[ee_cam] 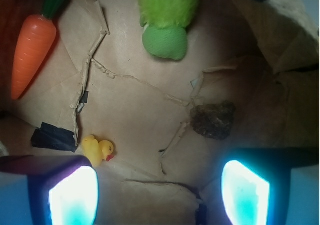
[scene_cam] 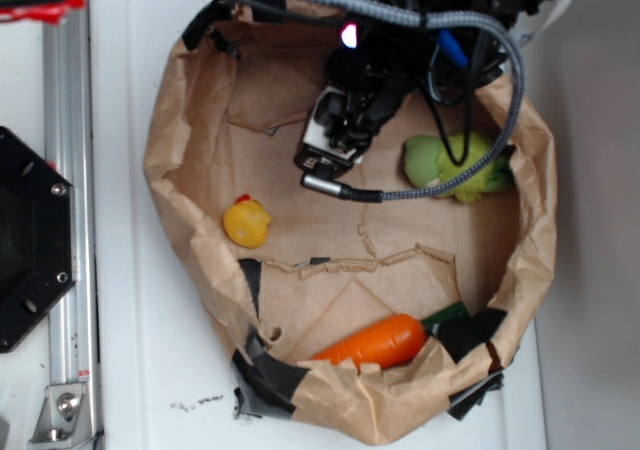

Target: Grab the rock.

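The rock, a dark bumpy brown-grey lump, lies on the brown paper floor of the bag in the wrist view, a little above and left of the right finger. My gripper hangs above the floor, open, with bare paper between its glowing pads. In the exterior view the gripper hovers over the back middle of the bag and hides the rock.
A yellow rubber duck lies left of the gripper. The green plush toy sits at the right, an orange carrot at the front. Crumpled paper bag walls ring everything; cables drape over the plush.
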Motion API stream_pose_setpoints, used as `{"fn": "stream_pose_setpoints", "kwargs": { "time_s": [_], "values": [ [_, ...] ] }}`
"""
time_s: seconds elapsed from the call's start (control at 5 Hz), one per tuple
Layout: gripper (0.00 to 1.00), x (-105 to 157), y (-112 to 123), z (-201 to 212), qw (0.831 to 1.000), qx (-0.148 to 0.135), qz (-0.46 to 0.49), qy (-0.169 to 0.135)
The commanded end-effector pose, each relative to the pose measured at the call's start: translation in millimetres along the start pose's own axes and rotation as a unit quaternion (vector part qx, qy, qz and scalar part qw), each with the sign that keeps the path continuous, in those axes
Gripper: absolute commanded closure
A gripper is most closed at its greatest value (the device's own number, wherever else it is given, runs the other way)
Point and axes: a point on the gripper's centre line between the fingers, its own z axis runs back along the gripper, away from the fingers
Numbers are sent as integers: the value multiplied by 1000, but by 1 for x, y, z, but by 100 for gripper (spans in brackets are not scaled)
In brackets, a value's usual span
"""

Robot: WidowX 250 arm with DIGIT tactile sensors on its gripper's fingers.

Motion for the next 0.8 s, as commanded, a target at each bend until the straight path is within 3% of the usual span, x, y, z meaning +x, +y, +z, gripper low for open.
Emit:
{"fn": "stream_pose_setpoints", "kwargs": {
  "time_s": [0.0,0.2,0.4,0.6],
  "values": [
    [0,3,-25,14,989,86,-113,-39],
    [0,8,-55,14,959,160,-225,-57],
    [0,5,-51,-4,921,176,-343,-45],
    [0,4,-22,-24,909,177,-377,-23]
  ]
}}
